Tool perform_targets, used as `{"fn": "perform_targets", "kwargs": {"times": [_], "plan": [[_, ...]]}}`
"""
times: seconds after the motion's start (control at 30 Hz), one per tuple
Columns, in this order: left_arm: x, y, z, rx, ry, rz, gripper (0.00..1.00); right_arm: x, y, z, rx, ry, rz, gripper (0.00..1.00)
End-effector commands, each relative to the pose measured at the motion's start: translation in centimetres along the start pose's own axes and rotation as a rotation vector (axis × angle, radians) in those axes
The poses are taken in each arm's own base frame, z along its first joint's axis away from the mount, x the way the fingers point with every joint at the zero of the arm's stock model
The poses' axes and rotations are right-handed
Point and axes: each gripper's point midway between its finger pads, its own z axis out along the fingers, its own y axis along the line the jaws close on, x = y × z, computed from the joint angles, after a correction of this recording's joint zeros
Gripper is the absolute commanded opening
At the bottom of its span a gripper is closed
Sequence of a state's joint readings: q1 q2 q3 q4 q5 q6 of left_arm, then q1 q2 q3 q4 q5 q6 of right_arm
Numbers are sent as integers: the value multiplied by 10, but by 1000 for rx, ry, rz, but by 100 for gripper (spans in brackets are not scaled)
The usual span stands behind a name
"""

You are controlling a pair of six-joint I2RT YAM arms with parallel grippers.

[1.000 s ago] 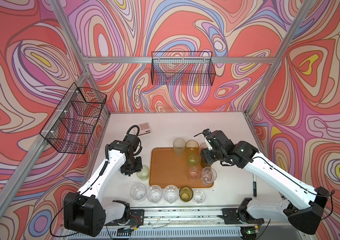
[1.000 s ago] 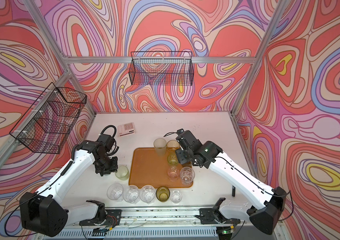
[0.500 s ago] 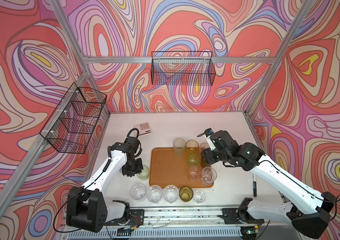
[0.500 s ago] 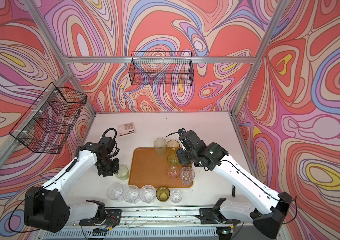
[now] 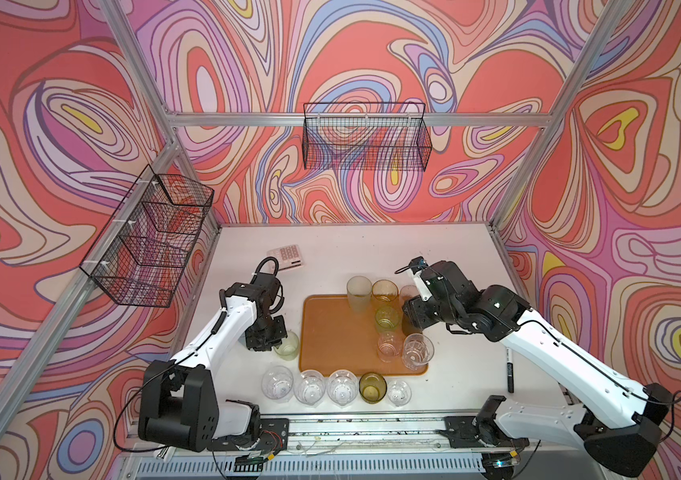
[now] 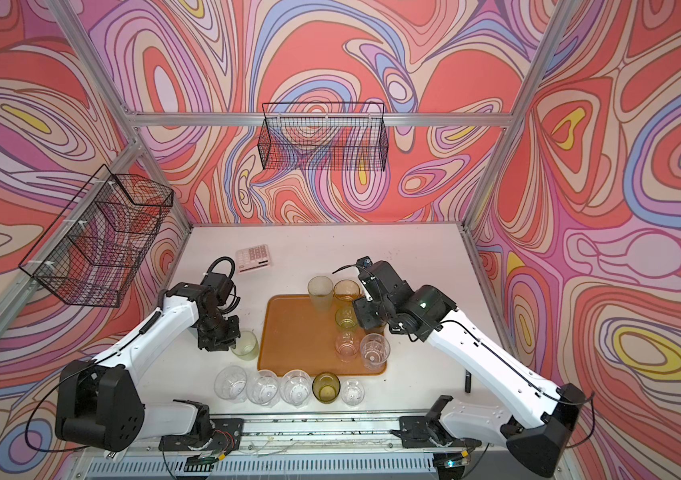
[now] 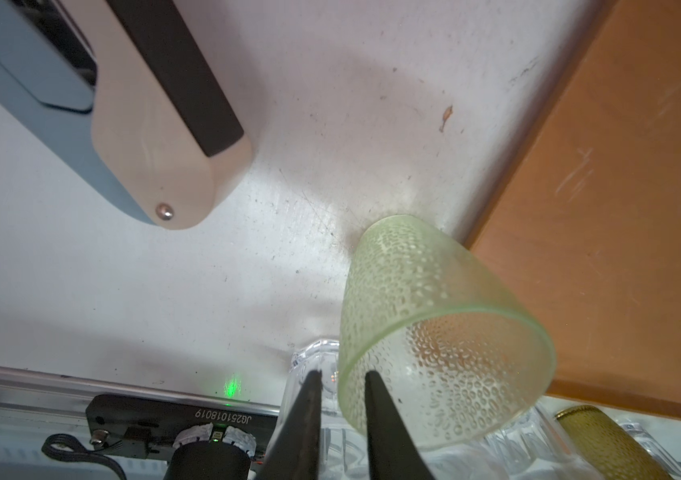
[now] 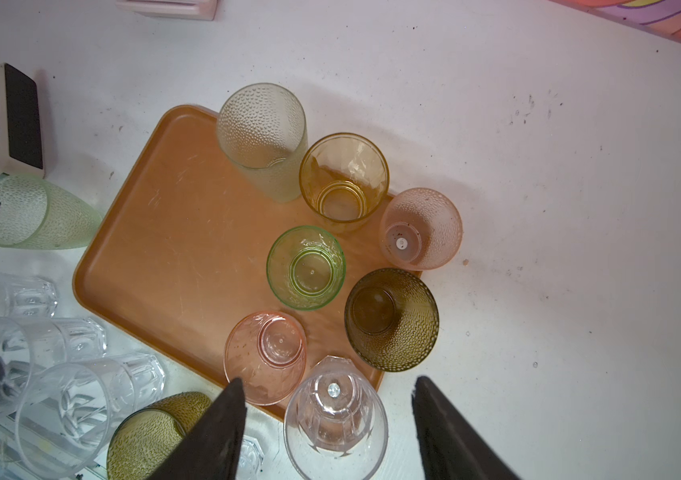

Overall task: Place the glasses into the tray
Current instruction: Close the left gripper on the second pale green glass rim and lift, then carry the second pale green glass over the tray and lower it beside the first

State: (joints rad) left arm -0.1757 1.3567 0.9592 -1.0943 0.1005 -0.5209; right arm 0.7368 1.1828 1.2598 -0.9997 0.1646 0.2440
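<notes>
The orange-brown tray (image 5: 330, 332) (image 8: 164, 249) lies mid-table. Several glasses stand along its right side, among them a tall frosted one (image 5: 358, 293), an amber one (image 5: 384, 291) and a clear faceted one (image 5: 417, 351). A pale green dimpled glass (image 5: 287, 345) (image 7: 434, 316) stands on the table at the tray's left edge. My left gripper (image 5: 277, 340) (image 7: 343, 372) straddles its rim, one finger inside and one outside, with slim gaps still showing. My right gripper (image 5: 411, 318) (image 8: 327, 379) hovers open above the tray's right side. An olive glass (image 5: 372, 387) and clear ones (image 5: 309, 386) line the front.
A pink calculator (image 5: 285, 257) lies behind the left arm. A black marker (image 5: 509, 370) lies right of the tray, under the right arm. Black wire baskets hang on the back wall (image 5: 366, 137) and the left wall (image 5: 147, 237). A metal rail (image 5: 351, 428) runs along the front.
The left jaws have narrowed around the green glass's rim. The right arm has shifted a little to the right above the tray, its jaws unchanged.
</notes>
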Motion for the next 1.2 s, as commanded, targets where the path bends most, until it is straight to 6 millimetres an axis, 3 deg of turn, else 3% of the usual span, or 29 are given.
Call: {"fn": "perform_targets", "kwargs": {"times": [0.0, 0.67, 1.17], "plan": [[1, 4, 6, -22, 19, -16, 20, 2, 1, 1, -2, -3, -12, 66], [-5, 3, 4, -27, 12, -4, 2, 2, 2, 0, -6, 0, -9, 66], [-18, -7, -36, 7, -51, 51, 0, -1, 4, 3, -11, -2, -15, 65]]}}
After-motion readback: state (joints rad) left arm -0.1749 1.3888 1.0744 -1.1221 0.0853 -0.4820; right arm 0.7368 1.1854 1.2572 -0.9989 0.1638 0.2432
